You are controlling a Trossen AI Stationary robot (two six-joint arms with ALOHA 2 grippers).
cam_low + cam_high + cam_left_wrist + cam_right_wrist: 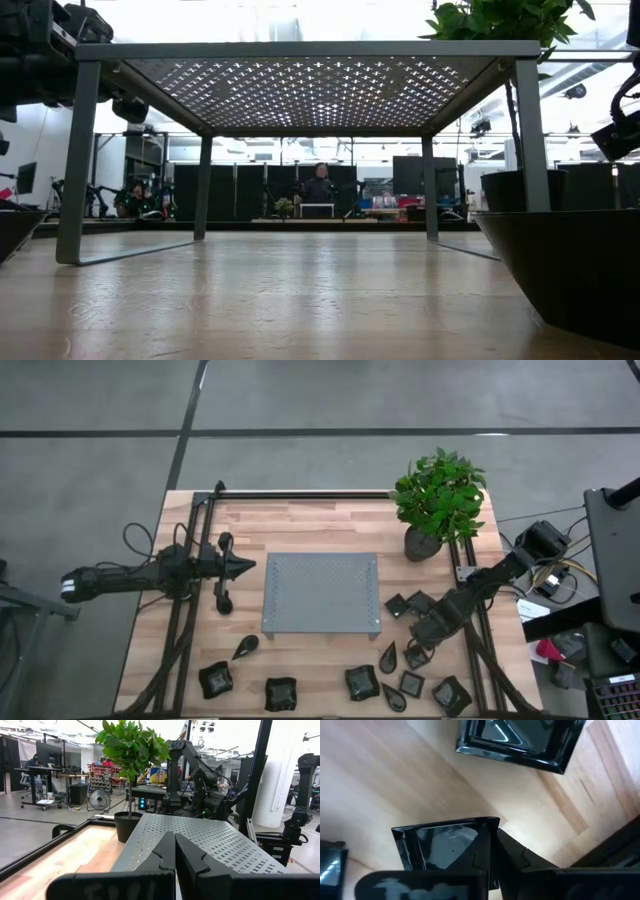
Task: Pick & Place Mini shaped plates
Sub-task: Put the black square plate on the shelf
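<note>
A: Layout?
B: Wooden table (320, 525). Grey perforated tray (321, 592) on legs mid-table, potted plant (437, 500) at its far right corner. Dark frame rails run along both sides of the table.

A: Plates?
B: Small glossy black plates scattered on the near side of the table and right of the tray. A near row: one (216, 679), another (281, 693), a third (361, 682), plus a teardrop (245, 647) left of the tray's near corner. A cluster sits between the tray and the right rail.

A: Right gripper?
B: Right gripper (492, 851) is down in that cluster, fingers pinched narrow on the rim of a square plate (437, 845). Another square plate (520, 740) lies just beyond it, apart. A third plate's edge shows at the side.

A: Left?
B: Left gripper (175, 852) hovers left of the tray, fingers pressed together, empty, pointing at the tray's edge.

A: Anything blocking?
B: Neighbouring plates crowd the right gripper; the rail runs right beside it.

A: Any writing?
B: None readable. Low view shows the tray from under and a person far back in the room.
</note>
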